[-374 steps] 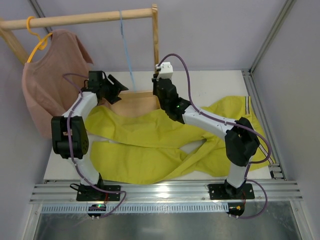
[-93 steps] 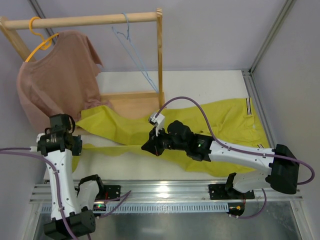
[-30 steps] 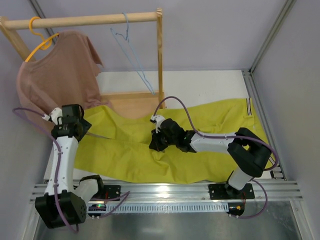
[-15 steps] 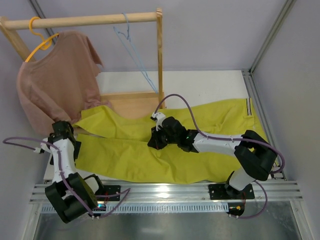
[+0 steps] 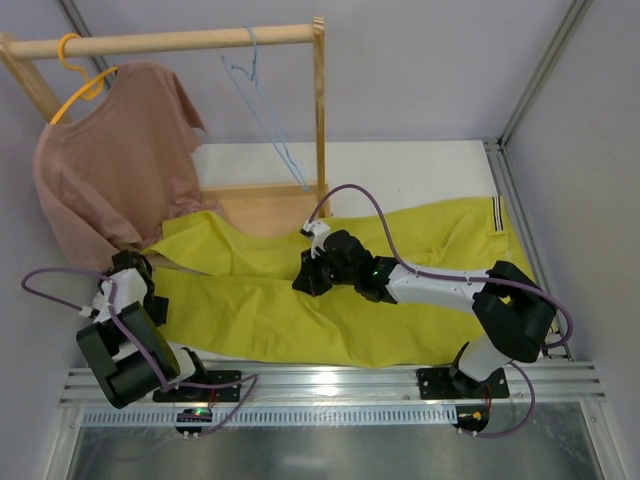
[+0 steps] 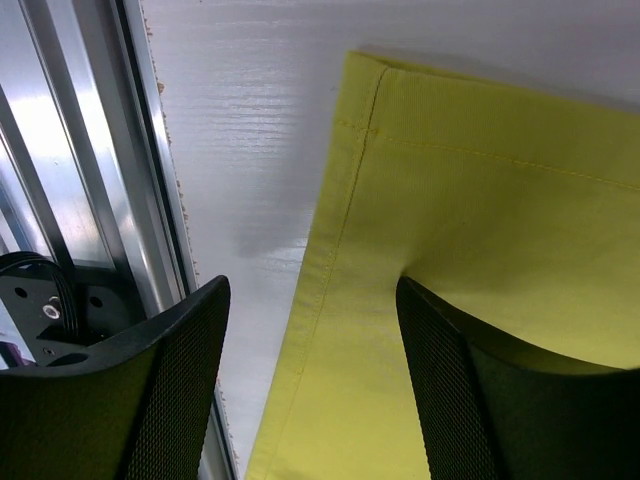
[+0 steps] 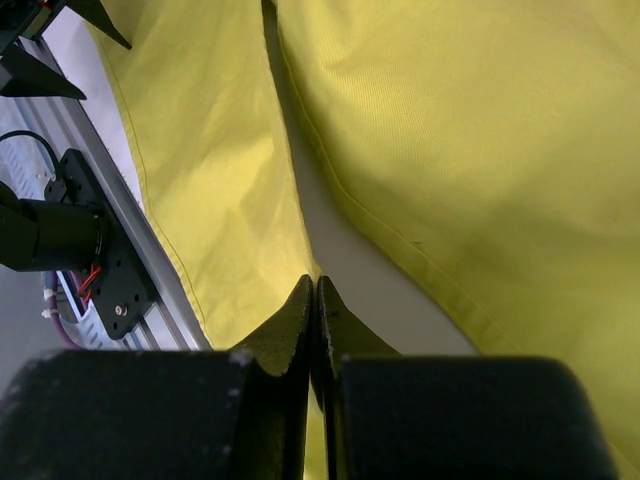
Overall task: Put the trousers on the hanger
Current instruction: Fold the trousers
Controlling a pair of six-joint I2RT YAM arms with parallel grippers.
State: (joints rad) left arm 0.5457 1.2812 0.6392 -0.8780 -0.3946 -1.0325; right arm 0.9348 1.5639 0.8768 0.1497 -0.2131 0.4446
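Observation:
The yellow-green trousers [image 5: 300, 330] lie flat across the white table, legs pointing left, striped waistband at the right. The light-blue hanger [image 5: 262, 122] hangs bare from the wooden rail at the back. My left gripper [image 5: 145, 290] is low over the cuff of the near leg. In the left wrist view it [image 6: 310, 390] is open, the hem [image 6: 340, 240] lying between its fingers. My right gripper [image 5: 305, 280] is at the split between the two legs. In the right wrist view it [image 7: 315, 285] is shut, pinching the inner edge of the near leg [image 7: 220, 160].
A dusty-pink T-shirt [image 5: 110, 170] on a yellow hanger hangs at the rail's [image 5: 170, 40] left end. The rack's wooden post [image 5: 320, 100] and base board [image 5: 265, 205] stand behind the trousers. Aluminium rails [image 5: 330, 385] run along the table's near edge, close beside the cuff [image 6: 80, 200].
My left arm has swung down toward the near-left corner, bringing its gripper over the cuff. The near leg lies flatter and further left. The right gripper has come lower and toward the near side.

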